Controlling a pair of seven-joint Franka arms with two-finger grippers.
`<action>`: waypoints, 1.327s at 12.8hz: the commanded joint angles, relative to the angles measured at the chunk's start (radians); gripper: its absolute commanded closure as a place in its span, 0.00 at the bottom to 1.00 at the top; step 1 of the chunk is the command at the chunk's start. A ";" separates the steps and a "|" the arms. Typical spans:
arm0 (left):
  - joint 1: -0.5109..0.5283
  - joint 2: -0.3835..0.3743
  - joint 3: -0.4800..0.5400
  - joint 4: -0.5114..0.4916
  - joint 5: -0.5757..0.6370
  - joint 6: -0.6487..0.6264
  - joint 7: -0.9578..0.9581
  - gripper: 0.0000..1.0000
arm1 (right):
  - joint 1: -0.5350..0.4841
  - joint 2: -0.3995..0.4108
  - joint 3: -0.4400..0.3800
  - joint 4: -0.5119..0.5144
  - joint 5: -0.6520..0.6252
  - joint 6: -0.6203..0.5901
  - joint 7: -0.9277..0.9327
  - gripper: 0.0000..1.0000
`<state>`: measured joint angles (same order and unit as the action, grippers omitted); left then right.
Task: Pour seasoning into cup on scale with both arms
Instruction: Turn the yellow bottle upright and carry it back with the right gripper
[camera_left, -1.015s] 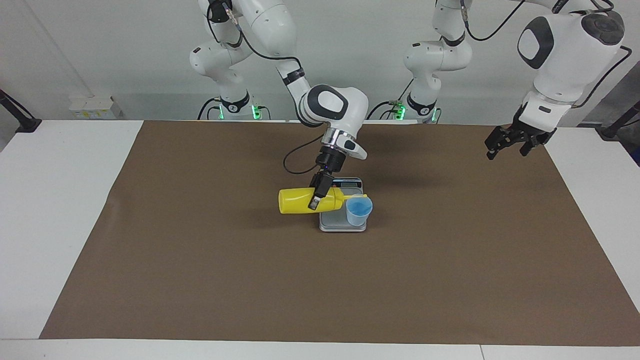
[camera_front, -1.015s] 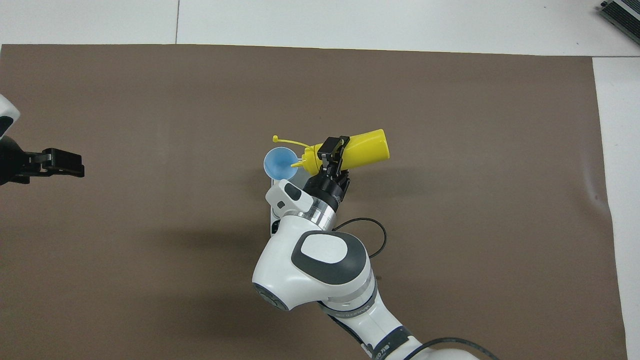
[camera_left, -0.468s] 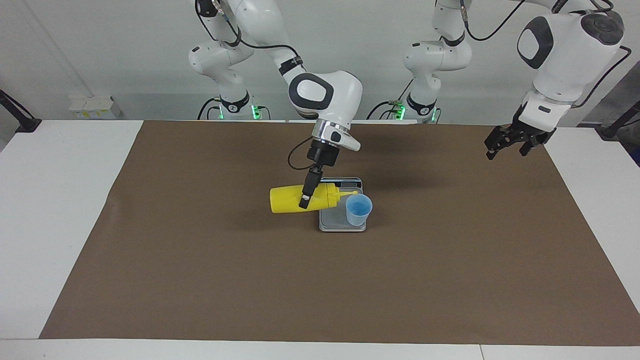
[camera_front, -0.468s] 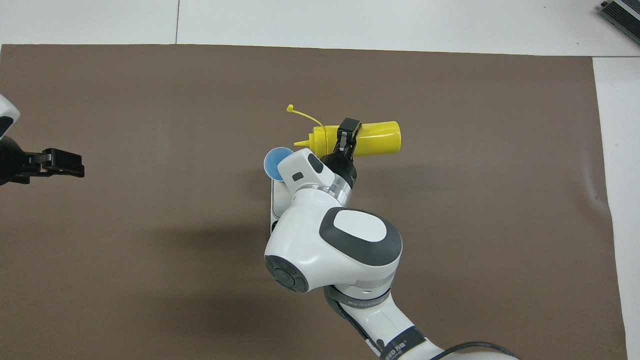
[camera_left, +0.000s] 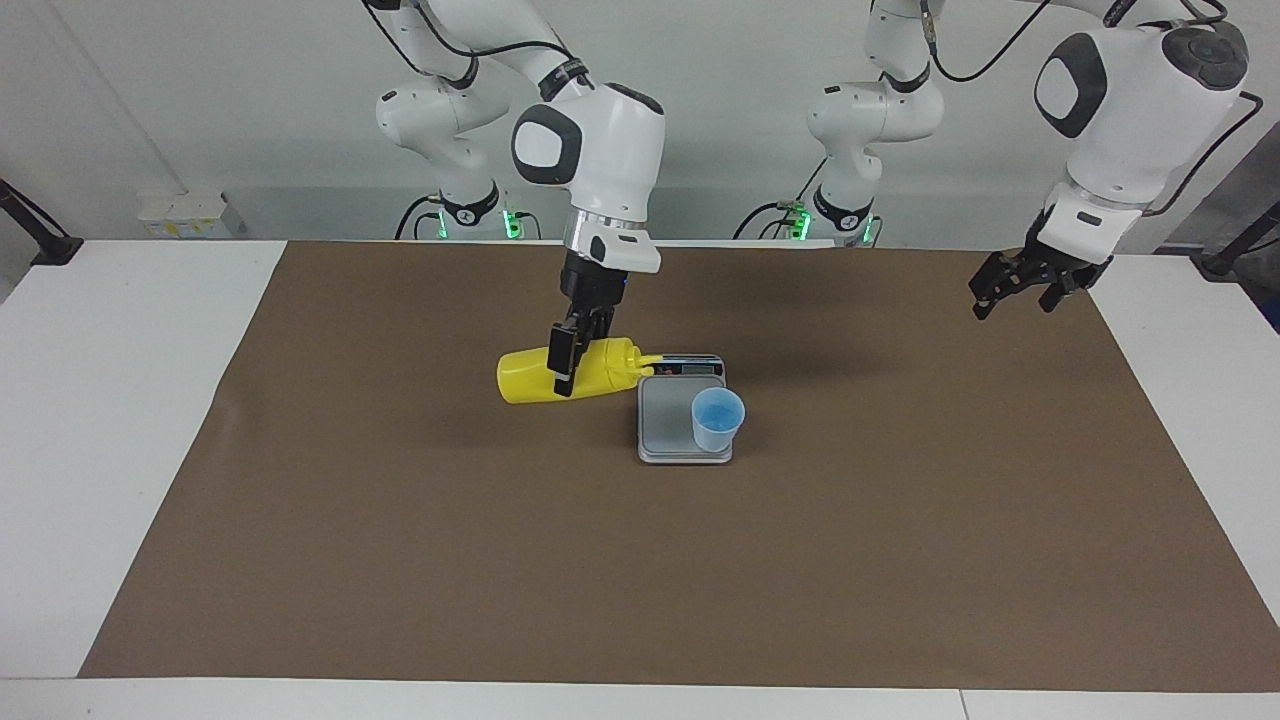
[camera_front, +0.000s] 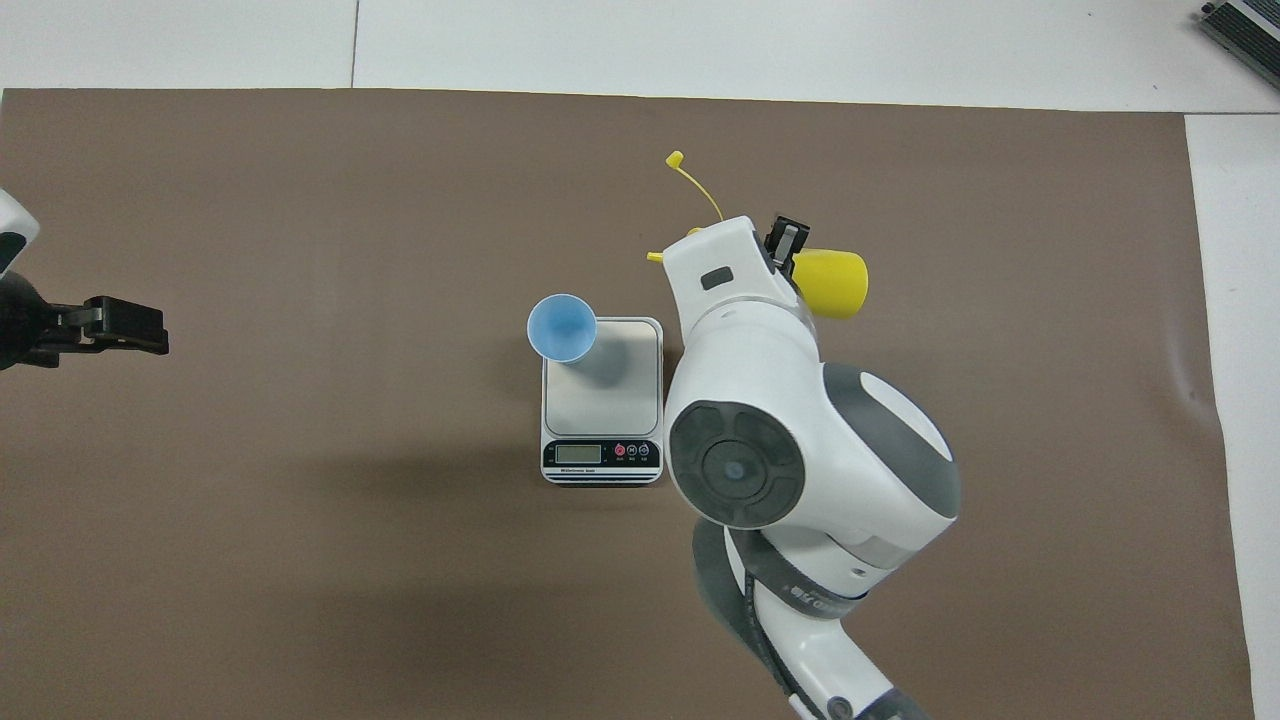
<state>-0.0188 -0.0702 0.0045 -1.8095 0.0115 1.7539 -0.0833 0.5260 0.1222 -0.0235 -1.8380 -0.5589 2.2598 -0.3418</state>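
Gripping the seasoning (camera_left: 560, 375) sideways, the right gripper (camera_left: 562, 368) hangs off the scale's (camera_left: 664, 425) edge, nozzle clear of the cup (camera_left: 717, 420); the left gripper (camera_left: 1020, 290) waits open over the mat's (camera_left: 400, 550) side edge.

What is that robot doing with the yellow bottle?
The right arm's tool is shut on the yellow bottle, holding it on its side in the air, beside the scale toward the right arm's end. The nozzle points toward the scale. The blue cup stands on the scale. The left arm's tool waits open, over the mat's edge.

White jointed arms (camera_left: 600, 150), dark grey caps, black cables, black hands.
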 joint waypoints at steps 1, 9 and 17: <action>0.000 -0.017 0.005 -0.014 -0.013 0.002 0.004 0.00 | -0.066 -0.055 0.007 -0.052 0.179 0.024 -0.129 1.00; 0.000 -0.017 0.005 -0.014 -0.013 0.002 0.004 0.00 | -0.312 -0.073 0.007 -0.139 0.878 0.139 -0.676 1.00; 0.000 -0.017 0.005 -0.014 -0.013 0.002 0.004 0.00 | -0.471 -0.056 0.004 -0.340 1.705 0.181 -1.426 1.00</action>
<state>-0.0188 -0.0702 0.0045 -1.8095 0.0115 1.7539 -0.0833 0.0833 0.0874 -0.0297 -2.1130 0.9876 2.4206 -1.6205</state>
